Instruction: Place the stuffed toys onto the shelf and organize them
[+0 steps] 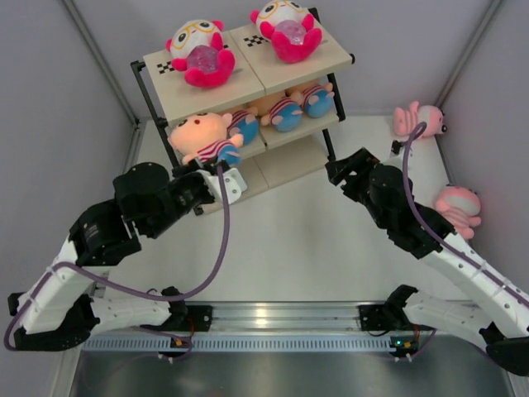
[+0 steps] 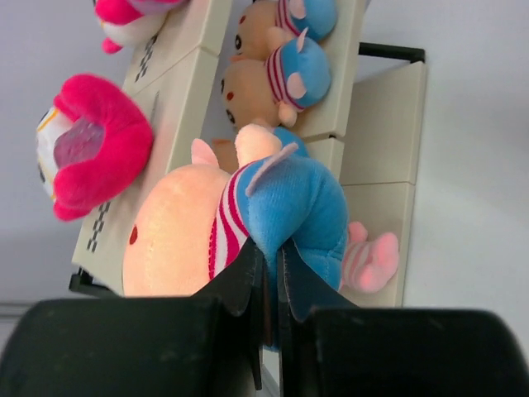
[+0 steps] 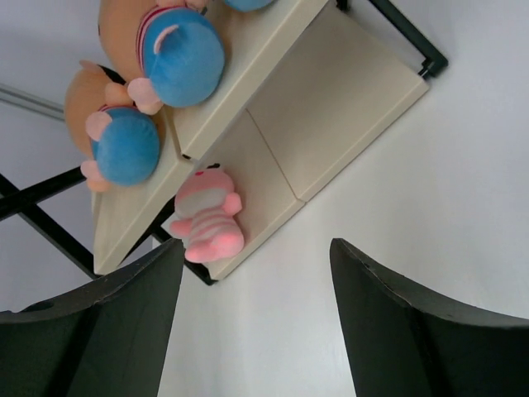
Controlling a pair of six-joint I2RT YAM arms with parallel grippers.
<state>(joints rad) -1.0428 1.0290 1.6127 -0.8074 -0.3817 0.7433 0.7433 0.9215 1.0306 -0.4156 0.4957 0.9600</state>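
The left gripper [image 2: 270,260] is pinched tight on a fold of the blue bottom of a peach doll [image 1: 201,134], its fingers nearly meeting with only the fabric between them. That doll is held on its side in the air in front of the left end of the shelf's middle tier. Its long axis runs along the front edge, with the head pointing left and the blue bottom and pink feet pointing right, toward the gripper. The right gripper [image 3: 256,248] hovers over the table [image 1: 306,240] just off the shelf's right front corner, its fingers [image 3: 388,314] spread wide and holding nothing. One pale pink doll [image 1: 459,207] lies on the table beside the right arm, and a second pale pink doll [image 1: 420,118] lies farther back near the wall. On the shelf [image 1: 285,161], a third pale pink doll [image 3: 207,217] lies on the bottom board near its left end. A row of peach dolls [image 1: 286,112] fills the middle tier, blue bottoms toward the front. Two hot-pink dolls [image 1: 198,54] [image 1: 285,29] sit side by side on the top board, legs toward the front.
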